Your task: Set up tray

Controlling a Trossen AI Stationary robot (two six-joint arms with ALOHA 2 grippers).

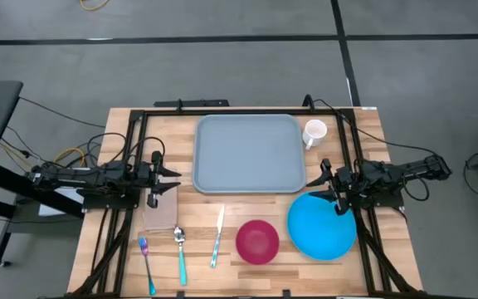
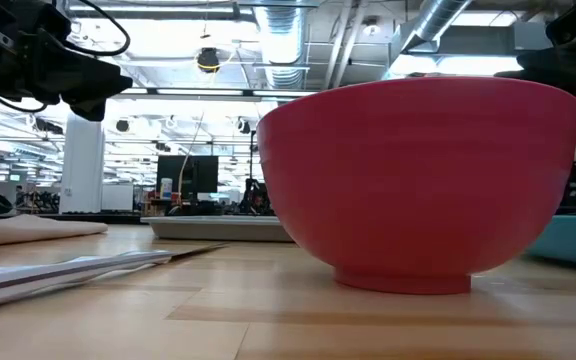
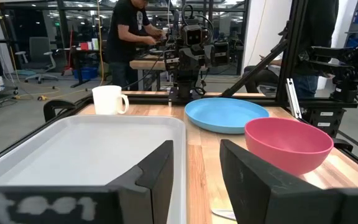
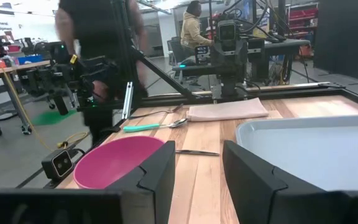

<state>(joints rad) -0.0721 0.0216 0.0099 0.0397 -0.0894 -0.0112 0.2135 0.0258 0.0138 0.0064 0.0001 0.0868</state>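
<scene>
The grey-blue tray (image 1: pixel 249 154) lies flat on the far middle of the wooden table, and nothing rests on it. It also shows in the left wrist view (image 3: pixel 86 152) and the right wrist view (image 4: pixel 316 149). My left gripper (image 1: pixel 173 173) hovers open just off the tray's left edge, above a beige napkin (image 1: pixel 160 212). My right gripper (image 1: pixel 322 178) hovers open off the tray's right near corner, over the far rim of the round blue plate (image 1: pixel 322 226). Both grippers point toward the table's middle and hold nothing.
A white mug (image 1: pixel 314 133) stands right of the tray's far corner. A pink bowl (image 1: pixel 257 241) sits near the front edge, left of the plate. A fork (image 1: pixel 147 264), a teal spoon (image 1: pixel 180 253) and a knife (image 1: pixel 217 237) lie in front. People work at benches beyond the table.
</scene>
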